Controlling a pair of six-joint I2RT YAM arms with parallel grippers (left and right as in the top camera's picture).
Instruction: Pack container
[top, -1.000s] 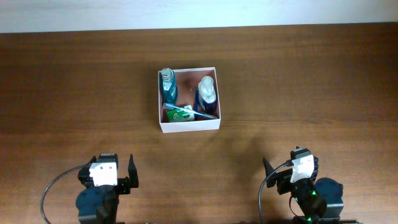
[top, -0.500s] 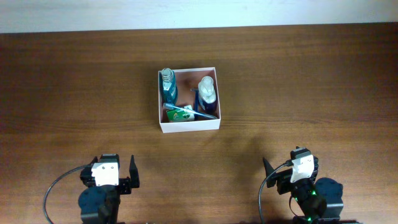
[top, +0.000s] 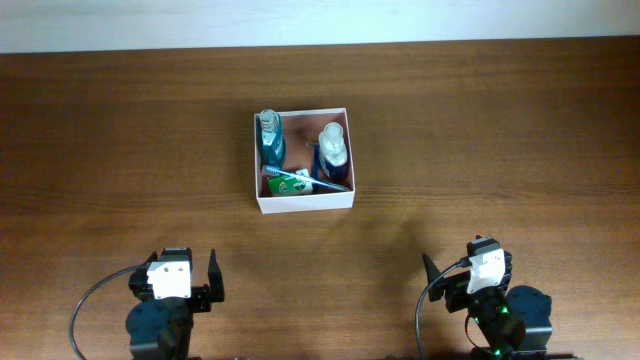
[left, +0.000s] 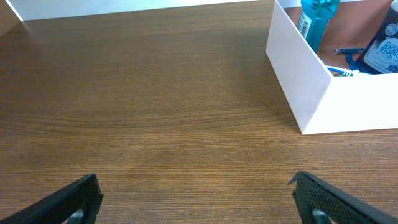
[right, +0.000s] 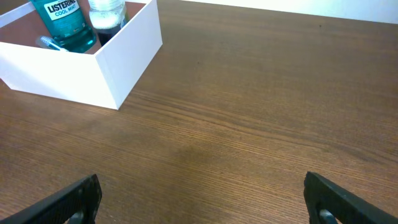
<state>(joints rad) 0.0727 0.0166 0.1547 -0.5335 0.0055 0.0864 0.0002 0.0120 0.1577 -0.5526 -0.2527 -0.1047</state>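
While the left gripper (left: 196, 190) and right gripper (right: 200, 186) hang spread, empty, short of the container (top: 303, 203), careless reaching could topple its teal bottle (top: 270, 143).

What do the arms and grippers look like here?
The left arm and right arm are black, each with a white block at the wrist and a grey cable alongside. The left gripper and right gripper have black tapered fingers. Green lights dot the right arm.
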